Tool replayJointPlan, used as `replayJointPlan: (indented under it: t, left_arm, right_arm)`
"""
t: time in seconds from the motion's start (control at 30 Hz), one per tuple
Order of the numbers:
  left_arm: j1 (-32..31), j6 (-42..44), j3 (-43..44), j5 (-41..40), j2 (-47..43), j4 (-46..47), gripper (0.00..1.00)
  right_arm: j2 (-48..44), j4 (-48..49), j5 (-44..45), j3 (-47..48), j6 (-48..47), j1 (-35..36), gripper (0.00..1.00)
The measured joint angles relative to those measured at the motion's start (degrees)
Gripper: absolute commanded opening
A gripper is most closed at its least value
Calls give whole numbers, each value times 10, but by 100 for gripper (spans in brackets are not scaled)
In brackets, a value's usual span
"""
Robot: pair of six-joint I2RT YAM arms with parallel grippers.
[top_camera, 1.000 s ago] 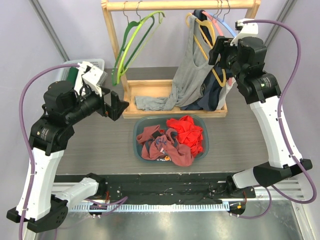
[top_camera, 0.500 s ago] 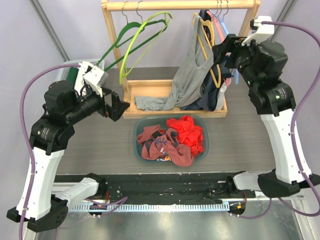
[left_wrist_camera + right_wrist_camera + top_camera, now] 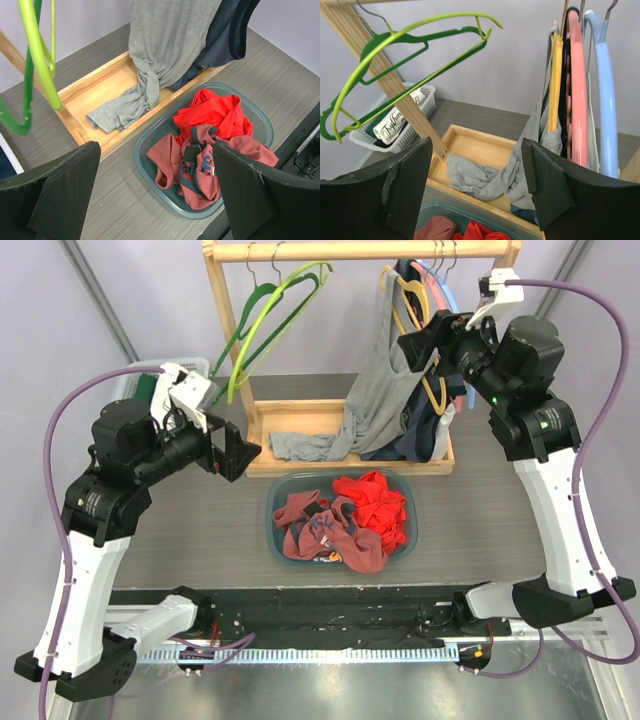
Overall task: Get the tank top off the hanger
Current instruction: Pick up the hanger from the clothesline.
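A grey tank top [image 3: 378, 390] hangs from a yellow hanger [image 3: 412, 310] on the wooden rack [image 3: 360, 251]; its lower end lies bunched in the rack's base tray [image 3: 300, 445]. It also shows in the left wrist view [image 3: 160, 50] and in the right wrist view [image 3: 540, 135], beside the yellow hanger [image 3: 555, 80]. My right gripper [image 3: 425, 340] is open, right by the top of the grey tank top, holding nothing. My left gripper [image 3: 232, 450] is open and empty, left of the rack's base.
A teal basin [image 3: 280, 530] holds red and dusty-pink clothes. Two green hangers [image 3: 265, 325] hang tilted at the rack's left. A dark navy garment [image 3: 420, 430], a pink hanger [image 3: 577, 85] and a blue hanger [image 3: 605, 90] hang at the right. A white basket [image 3: 402, 135] stands at the far left.
My right arm swung out to the right and came back left toward the grey tank top. The green hangers swung up and dropped back. The left arm stayed still.
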Motion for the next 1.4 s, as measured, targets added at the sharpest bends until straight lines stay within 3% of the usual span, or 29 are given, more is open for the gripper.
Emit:
replayJointPlan:
  t: [0.97, 1.07, 1.23, 1.27, 1.4]
  left_arm:
    - [0, 0, -1, 5, -8, 0, 100]
    - [0, 0, -1, 7, -9, 0, 100]
    - [0, 0, -3, 9, -9, 0, 100]
    - [0, 0, -4, 9, -9, 0, 100]
    - [0, 0, -7, 9, -9, 0, 100]
  right_arm:
    - [29, -38, 99, -54, -23, 0, 82]
    - [38, -37, 99, -54, -24, 0, 75]
    - [52, -31, 90, -54, -25, 0, 44]
    - [56, -30, 88, -53, -24, 0, 34]
    - [68, -23, 78, -53, -23, 0, 16]
